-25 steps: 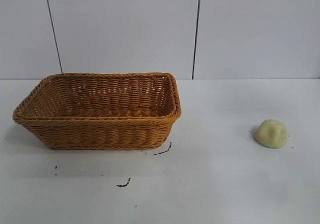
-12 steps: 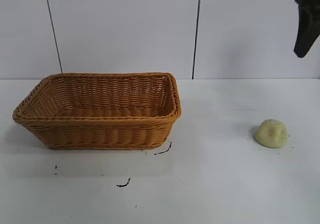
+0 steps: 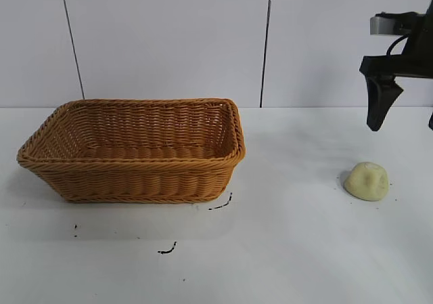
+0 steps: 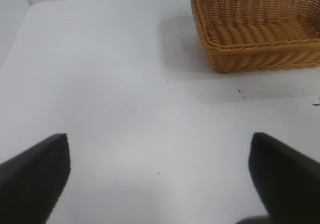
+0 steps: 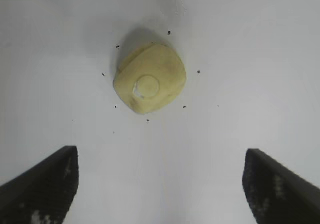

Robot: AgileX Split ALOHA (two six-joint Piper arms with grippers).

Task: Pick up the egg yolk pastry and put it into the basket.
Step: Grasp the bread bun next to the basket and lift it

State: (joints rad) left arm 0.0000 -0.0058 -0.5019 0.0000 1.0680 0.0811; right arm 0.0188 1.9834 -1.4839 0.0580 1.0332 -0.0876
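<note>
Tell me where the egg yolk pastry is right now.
In the exterior view the egg yolk pastry sits on the white table at the right, well apart from the basket, below the open right pincer.

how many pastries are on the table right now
1. The egg yolk pastry sits alone on the white table, right of the basket. The basket's visible interior looks empty.

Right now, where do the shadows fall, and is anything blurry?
Exterior view: soft shadow under the basket toward the camera. Right wrist view: dark shadow hugging one side of the egg yolk pastry. Left wrist view: the near fingers look soft.
</note>
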